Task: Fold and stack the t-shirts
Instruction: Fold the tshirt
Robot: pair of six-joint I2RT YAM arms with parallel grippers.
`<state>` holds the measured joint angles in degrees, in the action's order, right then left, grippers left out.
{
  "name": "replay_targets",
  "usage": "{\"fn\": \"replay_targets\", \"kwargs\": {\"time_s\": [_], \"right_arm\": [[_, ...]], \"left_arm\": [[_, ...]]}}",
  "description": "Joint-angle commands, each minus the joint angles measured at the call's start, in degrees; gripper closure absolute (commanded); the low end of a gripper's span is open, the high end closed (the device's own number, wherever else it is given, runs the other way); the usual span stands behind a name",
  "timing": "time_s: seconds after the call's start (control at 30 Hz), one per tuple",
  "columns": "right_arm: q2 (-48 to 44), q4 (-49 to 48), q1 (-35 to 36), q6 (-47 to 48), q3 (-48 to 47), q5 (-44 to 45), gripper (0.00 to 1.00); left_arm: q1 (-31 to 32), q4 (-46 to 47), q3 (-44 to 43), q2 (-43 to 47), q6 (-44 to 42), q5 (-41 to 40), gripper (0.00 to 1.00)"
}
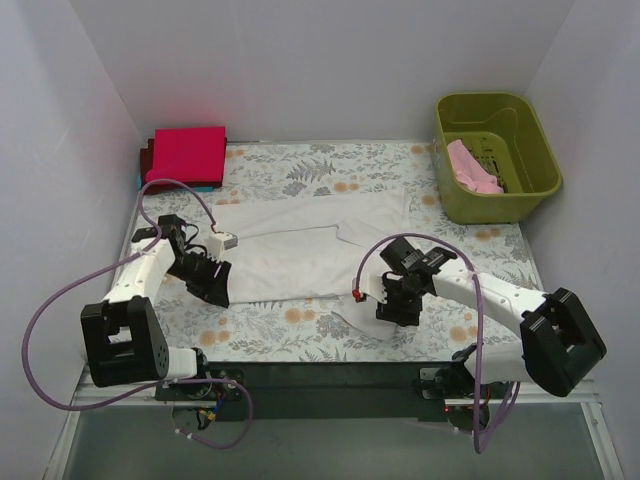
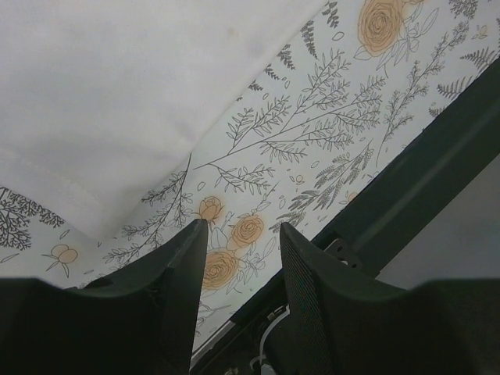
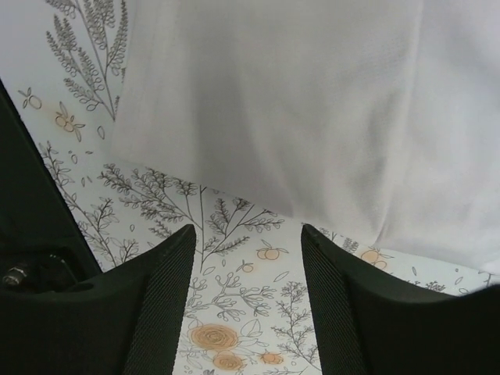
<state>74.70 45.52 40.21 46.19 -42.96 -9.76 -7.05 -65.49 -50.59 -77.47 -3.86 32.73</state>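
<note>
The white t-shirt [image 1: 310,245] lies spread on the floral table cover, partly folded. It also shows in the left wrist view [image 2: 117,101] and the right wrist view [image 3: 312,101]. My left gripper [image 1: 213,287] is open and empty just off the shirt's near left edge [image 2: 242,228]. My right gripper [image 1: 398,307] is open and empty just off the shirt's near right edge [image 3: 248,231]. The crimson red t-shirt [image 1: 185,155] lies folded at the far left corner. The pale pink t-shirt [image 1: 472,166] lies crumpled in the olive-green basket [image 1: 540,160].
The basket stands at the far right corner. Dark red and blue cloths peek out from under the red shirt. White walls close in the table on three sides. The dark table front edge [image 1: 330,375] runs near both arm bases.
</note>
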Motion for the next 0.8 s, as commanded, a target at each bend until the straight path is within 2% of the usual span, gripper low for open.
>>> {"fn": "replay_targets", "kwargs": {"time_s": [0.0, 0.27, 0.4, 0.53, 0.63, 0.67, 0.77], "right_arm": [[-0.08, -4.73, 0.22, -1.46, -1.24, 1.23, 0.38], [5.54, -8.60, 0.14, -3.65, -2.74, 2.55, 0.45], [7.83, -12.20, 0.14, -4.10, -0.99, 4.83, 0.47], [10.29, -14.22, 0.14, -4.18, 0.77, 6.68, 0.53], [10.91, -14.49, 0.22, -4.10, 2.17, 7.29, 0.66], [10.91, -14.58, 0.22, -4.10, 3.31, 7.56, 0.77], [10.30, -14.40, 0.22, -4.45, 4.20, 8.53, 0.99]], "left_arm": [[-0.25, 1.16, 0.84, 1.54, -1.15, -1.44, 0.59], [-0.16, 3.70, 0.14, -0.13, -0.45, -2.93, 0.60], [-0.25, 5.81, 0.75, -0.40, -1.24, -4.25, 0.60], [-0.16, 6.78, 1.63, -0.49, -3.52, -5.13, 0.59], [-0.25, 7.83, 2.33, -0.14, -4.40, -6.19, 0.59], [-0.16, 7.84, 2.60, -0.14, -5.36, -6.45, 0.59], [-0.25, 8.98, 3.91, 0.13, -7.21, -7.68, 0.60]]}}
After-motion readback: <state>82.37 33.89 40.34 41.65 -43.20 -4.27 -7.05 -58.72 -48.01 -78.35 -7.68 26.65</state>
